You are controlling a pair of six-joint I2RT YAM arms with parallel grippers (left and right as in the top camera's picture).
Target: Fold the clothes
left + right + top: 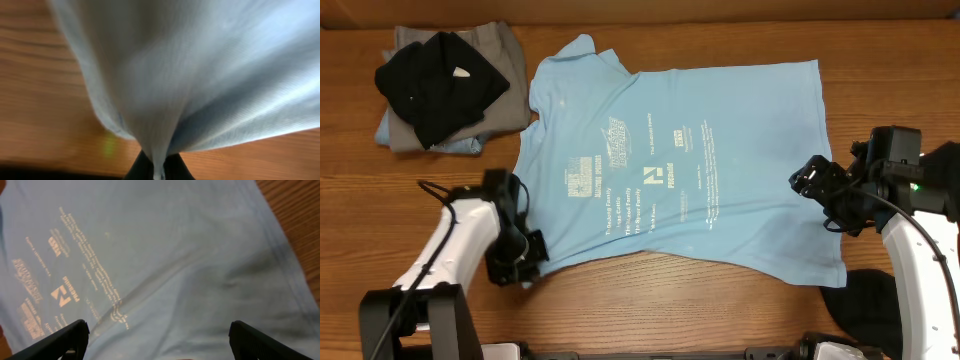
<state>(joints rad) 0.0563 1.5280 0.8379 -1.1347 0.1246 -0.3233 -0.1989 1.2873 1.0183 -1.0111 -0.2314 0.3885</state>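
Observation:
A light sky-blue T-shirt with white printed lettering lies spread flat across the middle of the table. My left gripper is at the shirt's near left corner. In the left wrist view the gripper is shut on a pinch of the blue fabric, which rises in a gather from the dark fingertips. My right gripper hovers over the shirt's right side near the hem. It stands wide open in the right wrist view, with fingers apart over the blue cloth.
A stack of folded clothes sits at the far left: a black garment on top of a grey one and a pale blue one. A dark cloth lies near the right arm's base. Bare wood table runs along the front edge.

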